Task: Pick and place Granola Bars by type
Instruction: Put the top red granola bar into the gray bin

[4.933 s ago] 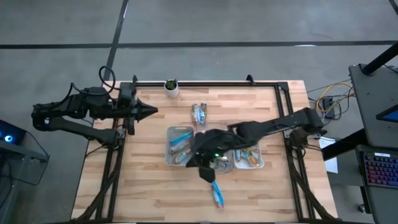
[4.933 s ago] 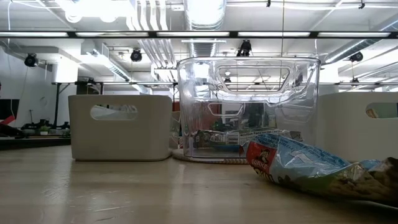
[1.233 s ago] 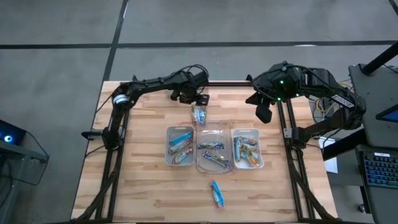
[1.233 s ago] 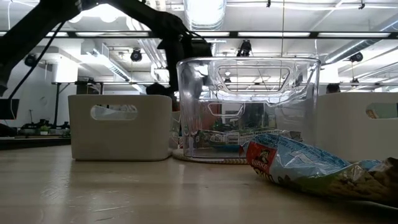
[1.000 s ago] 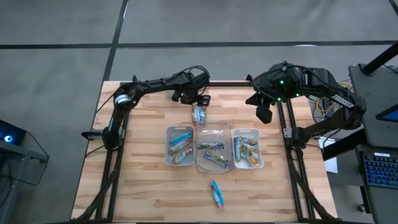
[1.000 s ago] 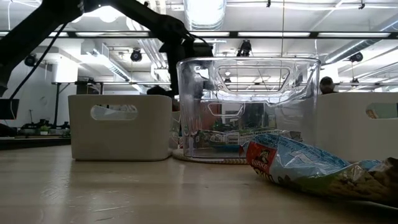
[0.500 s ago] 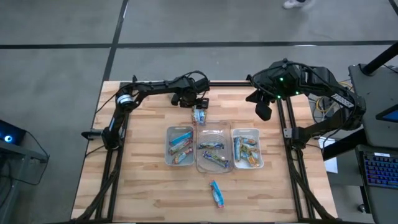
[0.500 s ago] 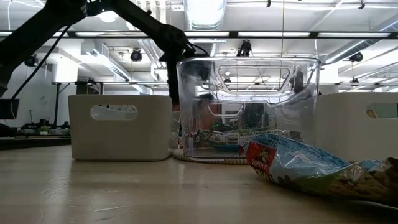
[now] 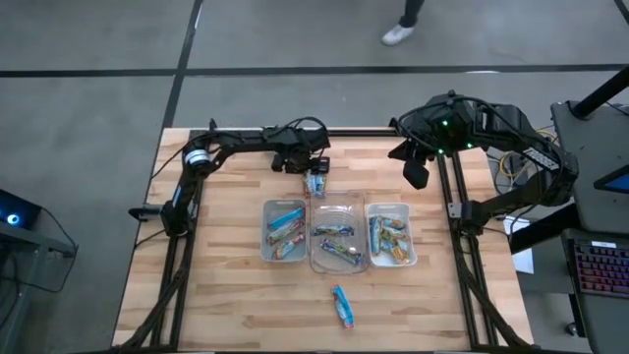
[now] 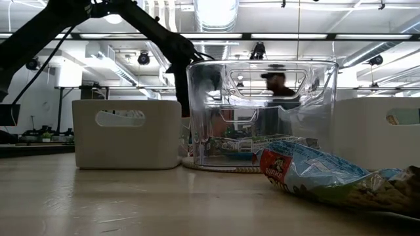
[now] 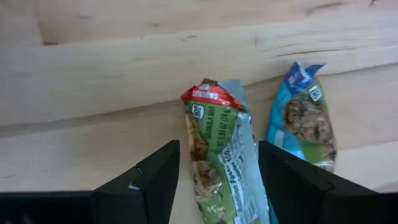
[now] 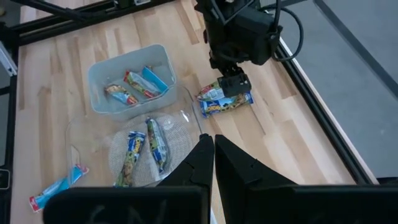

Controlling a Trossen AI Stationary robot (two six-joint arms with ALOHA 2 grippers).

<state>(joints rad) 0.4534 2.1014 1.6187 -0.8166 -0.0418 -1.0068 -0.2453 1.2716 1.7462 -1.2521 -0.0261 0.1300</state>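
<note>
Left gripper (image 9: 314, 164): hovering over green-wrapped granola bar (image 11: 219, 155), fingers spread either side, not gripping. Blue-wrapped granola bar (image 11: 305, 115): lying just beside it. Right gripper (image 9: 415, 177): waiting at table's far right edge, fingers pressed together.

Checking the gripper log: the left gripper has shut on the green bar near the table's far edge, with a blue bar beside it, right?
Not shut. In the left wrist view the left gripper is open, its fingers straddling the green bar without touching. The blue bar does lie beside it.
</note>
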